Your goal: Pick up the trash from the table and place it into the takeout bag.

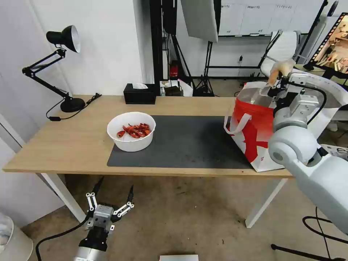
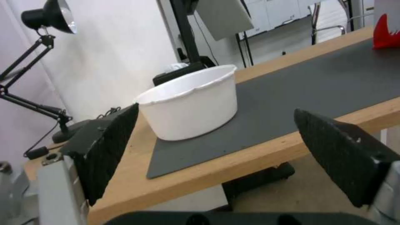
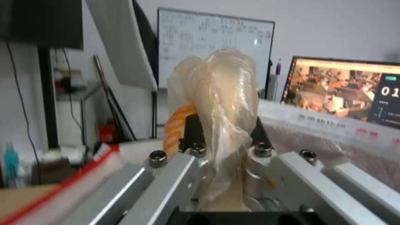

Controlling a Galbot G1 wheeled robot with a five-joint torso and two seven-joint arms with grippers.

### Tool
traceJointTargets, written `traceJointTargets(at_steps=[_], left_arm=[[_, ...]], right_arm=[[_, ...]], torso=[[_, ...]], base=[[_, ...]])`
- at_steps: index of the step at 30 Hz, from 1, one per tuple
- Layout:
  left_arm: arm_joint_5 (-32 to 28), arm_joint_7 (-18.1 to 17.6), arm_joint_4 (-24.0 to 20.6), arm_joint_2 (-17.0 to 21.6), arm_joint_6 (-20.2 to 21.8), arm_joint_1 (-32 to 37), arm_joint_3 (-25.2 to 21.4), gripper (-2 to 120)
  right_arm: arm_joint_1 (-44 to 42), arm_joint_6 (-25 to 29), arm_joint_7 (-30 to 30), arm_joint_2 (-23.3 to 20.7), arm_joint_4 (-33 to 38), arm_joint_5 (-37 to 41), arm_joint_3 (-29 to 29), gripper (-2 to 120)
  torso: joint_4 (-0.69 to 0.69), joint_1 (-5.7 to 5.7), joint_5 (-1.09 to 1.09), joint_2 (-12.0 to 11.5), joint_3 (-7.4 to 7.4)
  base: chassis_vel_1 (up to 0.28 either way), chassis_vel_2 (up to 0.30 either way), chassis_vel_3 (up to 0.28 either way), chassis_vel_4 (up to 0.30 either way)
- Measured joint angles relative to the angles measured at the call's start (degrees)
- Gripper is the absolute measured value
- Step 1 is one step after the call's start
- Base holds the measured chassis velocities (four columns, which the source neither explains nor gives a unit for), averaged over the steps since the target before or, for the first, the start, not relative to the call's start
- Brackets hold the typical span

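On the dark mat (image 1: pixel 188 141) of the table (image 1: pixel 72 141) stands the white bowl (image 1: pixel 131 131) of red shell scraps (image 1: pixel 135 130). At the table's right end the white-and-red takeout bag (image 1: pixel 253 127) stands open. Above its opening my right gripper (image 1: pixel 276 84) is shut on the small knotted clear bag with a beige lump (image 1: pixel 282 69). The right wrist view shows that small bag (image 3: pixel 218 93) pinched between the fingers (image 3: pixel 258 134), with the takeout bag's rim (image 3: pixel 83 168) below. My left gripper (image 1: pixel 116 183) hangs open in front of the table's front edge, level with the bowl (image 2: pixel 189 101).
A black desk lamp (image 1: pixel 63 36) stands at the table's back left and a black tissue box (image 1: pixel 139 93) at the back middle. A lit monitor (image 1: pixel 335 43) and a white chair (image 1: pixel 282 49) are behind the bag. A white bin (image 1: pixel 11 239) stands on the floor at left.
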Motion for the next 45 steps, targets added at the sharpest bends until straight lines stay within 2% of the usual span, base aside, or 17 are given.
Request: traceJointTargets(at_steps=[2,7,9,12,16,19,20,24,27,32,36,38,39,40,43,44,45], left_arm=[[0.00,0.00,0.02,0.04,0.00,-0.02,-0.01,100],[1.24,0.31,0.50,0.17,-1.02,-0.37,-0.26,100],[1.86,0.58,0.70,0.13,-1.51,-0.47,-0.30,100],[3.29,1.14,1.36,-0.27,-2.56,-0.57,-0.10,100],[3.30,1.15,1.37,-0.29,-2.58,-0.58,-0.17,100],[3.20,1.15,1.35,-0.10,-2.58,-0.58,-0.35,100],[3.20,1.15,1.35,-0.10,-2.58,-0.58,-0.35,100],[3.14,1.14,1.33,-0.07,-2.57,-0.58,-0.35,100],[3.12,1.13,1.09,-0.10,-2.48,-0.59,-0.25,100],[3.01,1.12,0.63,-0.01,-2.36,-0.60,-0.27,100],[2.89,1.07,0.25,-0.16,-2.31,-0.57,-0.35,100],[2.78,0.99,0.07,-0.64,-2.36,-0.38,-0.45,100],[2.44,0.95,-0.14,-1.28,-2.52,-0.01,-0.50,100],[2.44,0.95,-0.14,-1.28,-2.52,-0.01,-0.50,100],[1.61,0.84,-1.15,-3.56,-2.84,0.94,-0.82,100],[1.61,0.84,-1.15,-3.56,-2.84,0.94,-0.82,100],[1.51,0.83,-1.46,-4.07,-2.88,0.98,-0.89,100]], right_arm=[[-0.12,-0.73,-0.79,-0.45,-0.22,0.32,-0.14,5],[0.32,-2.50,-2.56,-1.05,-0.30,1.92,-0.21,25],[0.45,-2.55,-2.70,-1.09,-0.30,1.99,-0.23,28],[1.14,-2.70,-2.89,-1.00,-0.37,2.33,-0.45,44],[1.22,-2.69,-2.89,-0.98,-0.34,2.47,-0.42,53],[1.13,-2.67,-2.89,-1.12,-0.06,2.80,-0.24,69],[1.13,-2.67,-2.89,-1.12,-0.06,2.80,-0.24,69],[0.90,-2.61,-2.89,-1.16,0.23,2.94,-0.19,83],[0.72,-2.51,-2.88,-1.41,0.50,3.23,-0.13,96],[0.25,-1.83,-2.92,-1.80,1.25,3.60,0.29,100],[-1.54,1.92,-4.74,-2.38,3.29,4.34,0.91,100],[-3.18,5.05,-7.15,-2.60,5.01,4.90,1.24,100],[-4.69,8.23,-10.59,-2.63,5.90,5.12,1.27,100],[-4.69,8.23,-10.59,-2.63,5.90,5.12,1.27,100],[-10.82,17.57,-23.16,-1.39,7.61,5.36,1.97,100],[-10.82,17.57,-23.16,-1.39,7.61,5.36,1.97,100],[-13.36,20.10,-27.22,-0.84,8.32,5.53,2.79,100]], torso=[[0.00,0.00,0.00,0.00,0.00],[0.01,0.00,0.00,0.00,0.00],[0.01,0.00,0.00,0.00,0.00],[0.01,0.00,0.00,0.00,0.00],[0.01,0.00,-0.01,0.00,0.00],[0.00,0.00,-0.01,0.00,0.00],[0.00,0.00,-0.01,0.00,0.00],[0.01,0.00,0.00,0.00,0.00],[0.01,0.00,0.00,0.00,0.00],[0.01,0.00,-0.01,0.00,0.00],[0.00,0.00,-0.01,0.00,0.00],[0.00,0.00,-0.01,0.00,0.00],[0.00,0.00,-0.02,0.00,-0.01],[0.00,0.00,-0.02,0.00,-0.01],[0.03,0.00,0.00,0.00,0.00],[0.03,0.00,0.00,0.00,0.00],[0.02,0.00,0.00,0.00,0.00]], base=[[0.000,0.000,0.000,0.000],[0.000,0.000,0.000,0.000],[0.000,0.000,0.000,0.000],[0.000,0.000,0.000,0.000],[0.000,0.000,0.000,0.000],[0.000,0.000,0.000,0.000],[0.000,0.000,0.000,0.000],[0.000,0.000,0.000,0.000],[0.000,0.000,0.000,0.000],[0.000,0.000,0.000,0.000],[0.000,0.000,0.000,0.000],[0.000,0.000,0.000,0.000],[0.000,0.000,0.000,0.000],[0.000,0.000,0.000,0.000],[0.000,0.000,0.000,0.000],[0.000,0.000,0.000,0.000],[0.000,0.000,0.000,0.000]])
